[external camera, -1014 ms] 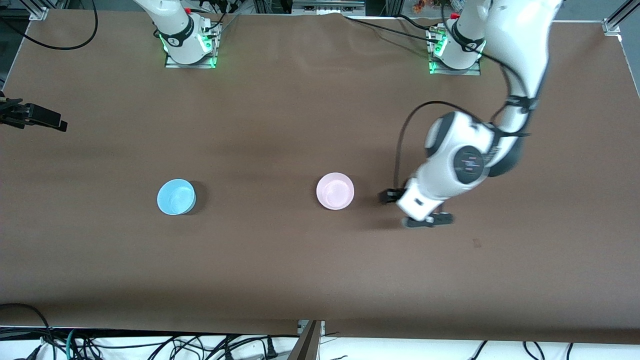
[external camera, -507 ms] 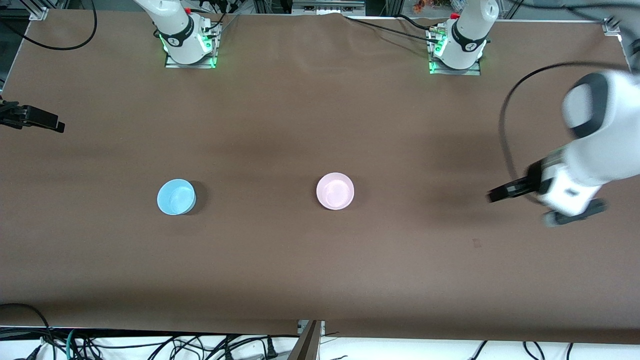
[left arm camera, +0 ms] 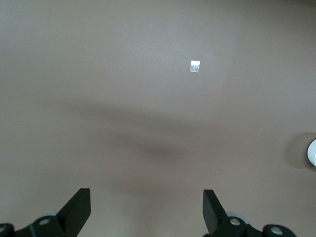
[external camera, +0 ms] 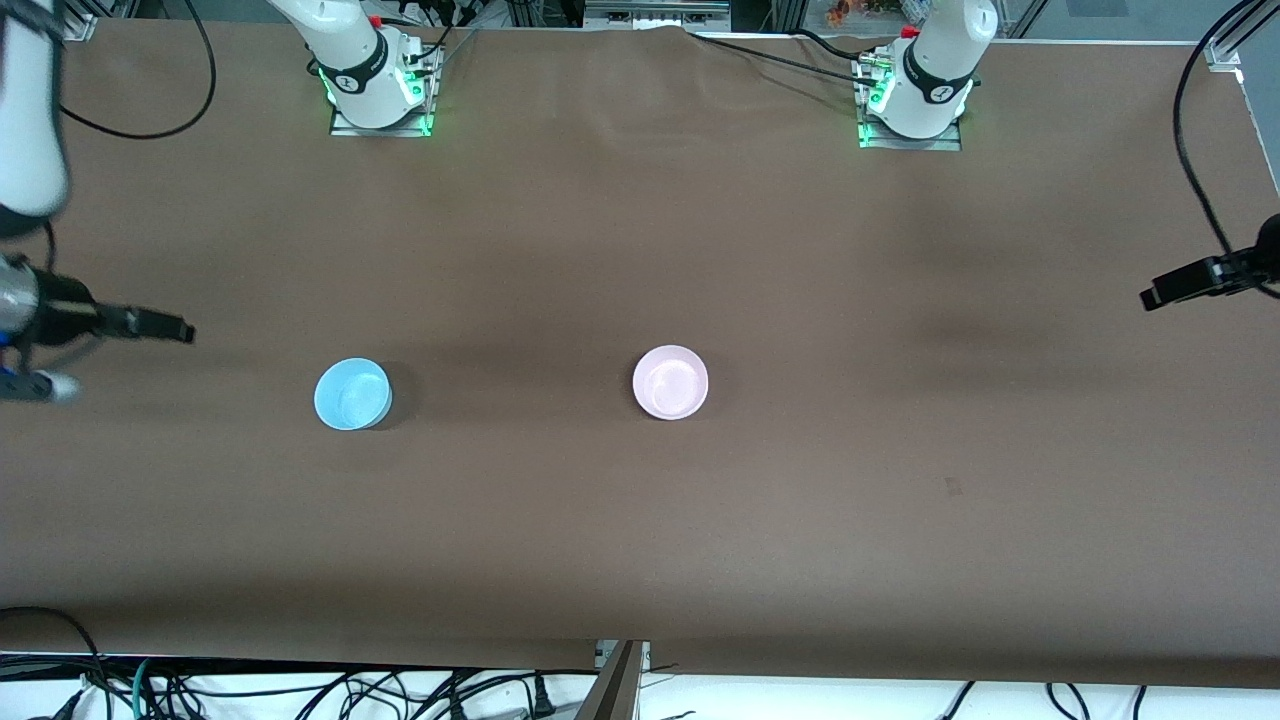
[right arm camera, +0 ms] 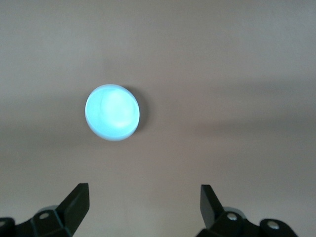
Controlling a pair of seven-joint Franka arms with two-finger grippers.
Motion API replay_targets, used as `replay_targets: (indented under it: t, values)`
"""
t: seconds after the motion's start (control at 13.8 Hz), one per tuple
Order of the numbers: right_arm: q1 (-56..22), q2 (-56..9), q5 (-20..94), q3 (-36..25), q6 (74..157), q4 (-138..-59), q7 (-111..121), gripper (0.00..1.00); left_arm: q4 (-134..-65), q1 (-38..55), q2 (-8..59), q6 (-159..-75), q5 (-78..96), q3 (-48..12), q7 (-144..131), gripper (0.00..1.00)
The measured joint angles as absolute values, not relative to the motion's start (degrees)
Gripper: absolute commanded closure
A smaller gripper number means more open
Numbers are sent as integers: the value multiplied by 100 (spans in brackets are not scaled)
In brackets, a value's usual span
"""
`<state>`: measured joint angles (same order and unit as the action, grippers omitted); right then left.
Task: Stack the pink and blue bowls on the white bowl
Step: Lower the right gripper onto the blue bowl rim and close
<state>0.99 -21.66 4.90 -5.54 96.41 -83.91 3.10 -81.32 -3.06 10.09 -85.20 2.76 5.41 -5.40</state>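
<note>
The light blue bowl (external camera: pixel 352 394) stands upright on the brown table toward the right arm's end; it also shows in the right wrist view (right arm camera: pixel 112 112). The pale pink bowl (external camera: pixel 670 382) stands near the table's middle. No separate white bowl shows. A pale round rim (left arm camera: pixel 312 153) sits at the border of the left wrist view; I cannot tell which bowl it is. My right gripper (external camera: pixel 165 328) is open and empty (right arm camera: pixel 143 205), over bare table beside the blue bowl. My left gripper (external camera: pixel 1165 290) is open and empty (left arm camera: pixel 146 207), over the left arm's end of the table.
The two arm bases (external camera: pixel 378 95) (external camera: pixel 912 100) stand along the table's farthest edge. A small white tape scrap (left arm camera: pixel 195 65) lies on the table below the left gripper. Cables (external camera: pixel 300 690) hang off the nearest edge.
My left arm has swung from beside the pink bowl out to its own end of the table. My right gripper has moved in toward the blue bowl. The bowls have not moved.
</note>
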Motion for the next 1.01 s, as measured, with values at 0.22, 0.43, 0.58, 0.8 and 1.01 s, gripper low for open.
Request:
replay_targets:
  t: [0.22, 0.43, 0.58, 0.8, 1.01]
  values:
    - [-52, -2818, 493, -534, 10309, -8392, 296, 1, -8117, -289, 965, -8481, 181, 552, -509, 0]
    - [-205, -3251, 493, -532, 10656, -8397, 218, 1, -8120, -228, 966, -8454, 158, 480, -530, 0]
    - [-244, -3419, 493, -533, 10886, -8454, 214, 1, -8122, -221, 966, -8446, 158, 341, -556, 0]
    - [-280, -3494, 493, -533, 11368, -8846, 214, 1, -8122, -206, 966, -8445, 158, 95, -597, 0]
    - [-320, -3496, 493, -532, 11982, -9387, 210, 1, -8123, -208, 973, -8445, 158, 64, -652, 0]
